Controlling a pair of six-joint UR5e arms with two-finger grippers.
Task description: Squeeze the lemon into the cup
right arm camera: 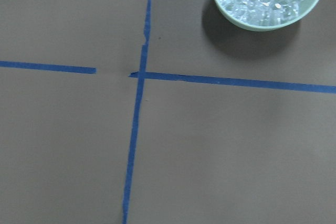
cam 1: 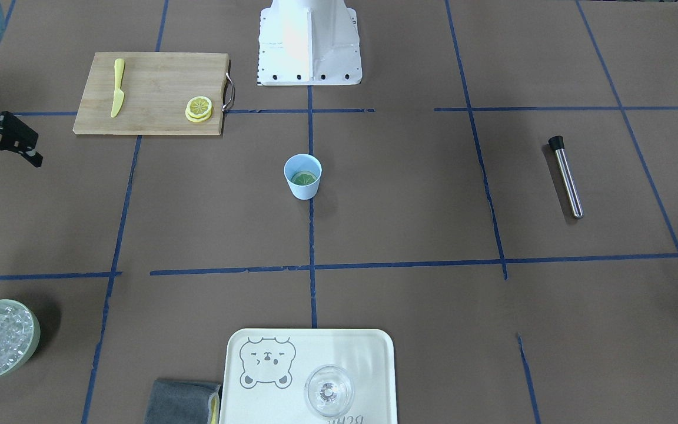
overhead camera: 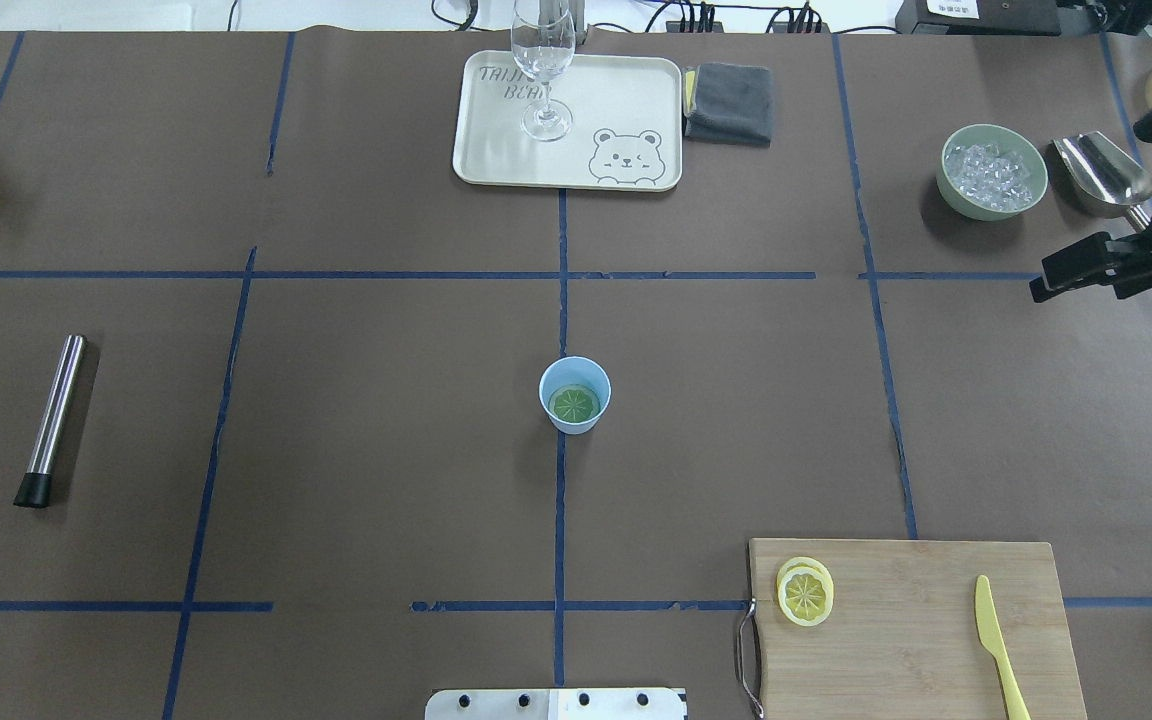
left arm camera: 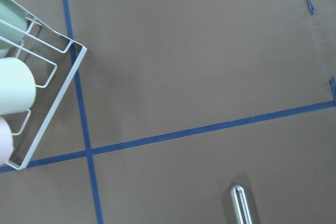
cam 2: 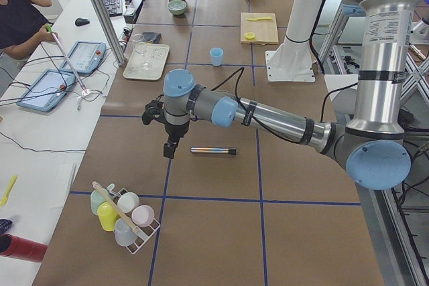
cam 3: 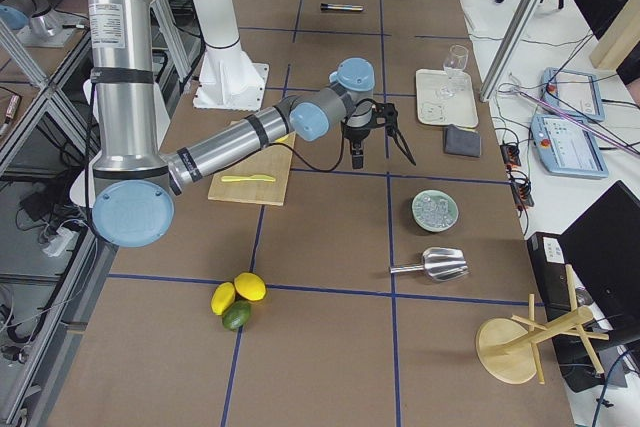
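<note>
Nearest the robot's base, on its right, lies the bamboo cutting board [overhead camera: 936, 640]. On it sits a small stack of thin round lemon slices [overhead camera: 804, 594] with yellow rind and pale flesh, near the handle end. A yellow plastic knife [overhead camera: 998, 650] lies well apart from them on the same board. Nothing touches the stack.

Further out, at the middle of the bench, the small light blue tapered cup [overhead camera: 576, 424] stands upright on the blue tape line. One round slice [overhead camera: 574, 404] lies flat in its bottom. It looks greenish in the cup's shade, and I cannot tell whether it is one of the lemon slices.

Off to the right edge, beyond the cup, the right hand [cam 1: 9, 164] hangs above bare bench. Its fingers are spread wide and hold nothing. The pale green bowl of ice [overhead camera: 994, 212] is just past it. The left hand [cam 2: 169, 140] shows clearly only in the side view, out past the steel muddler [overhead camera: 51, 420] on the other side. Its fingers stand open too.

Both arms are moving with empty hands, so no squeeze is in hand. I judge this to be one end of the task. If a slice is yet to be pressed, the right hand must come back to the board. There it would pinch the top slice by its rim without dragging the one beneath, then carry it over the cup's mouth.
</note>
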